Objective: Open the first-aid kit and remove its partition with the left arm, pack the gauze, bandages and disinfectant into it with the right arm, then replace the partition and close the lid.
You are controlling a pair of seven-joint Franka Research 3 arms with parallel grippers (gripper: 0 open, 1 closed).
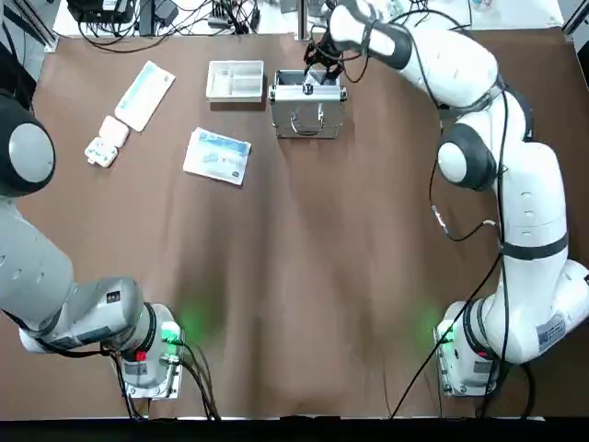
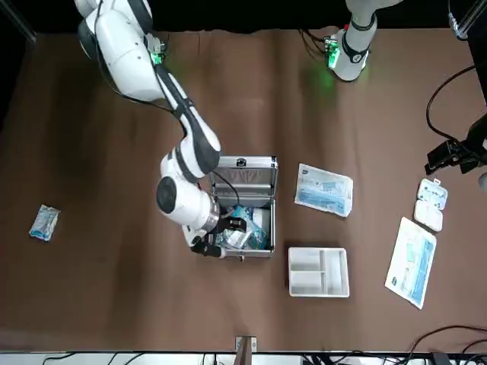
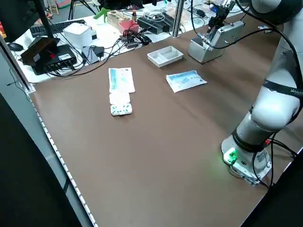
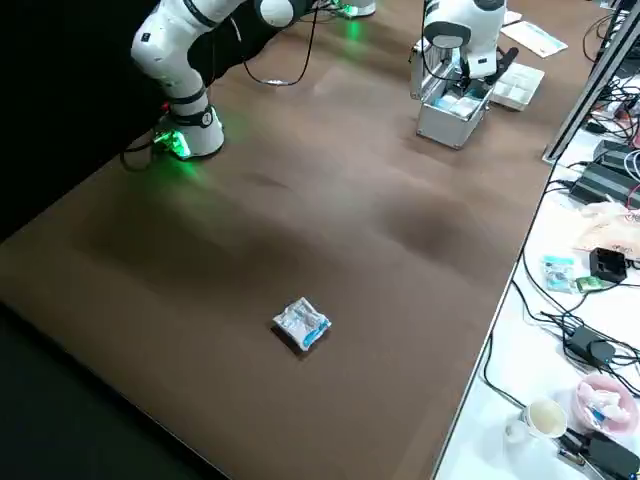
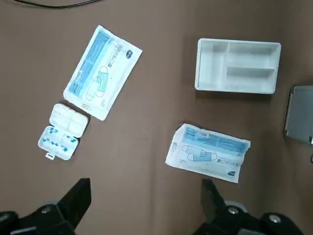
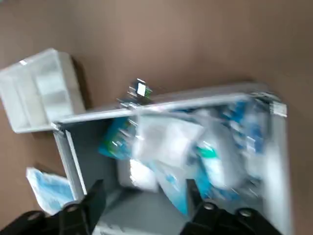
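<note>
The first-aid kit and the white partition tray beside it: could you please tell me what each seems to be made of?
The first-aid kit looks like metal, probably aluminium: silver panels with a brushed sheen, bright trim along its edges and a metal loop handle on the lid. The partition tray seems to be moulded plastic: uniformly white and matt, with thin walls and rounded compartment corners, though the exact plastic cannot be told.

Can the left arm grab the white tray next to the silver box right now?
Probably yes: the white tray lies bare beside the first-aid kit, nothing over it, and the left pincer hangs open.
</note>
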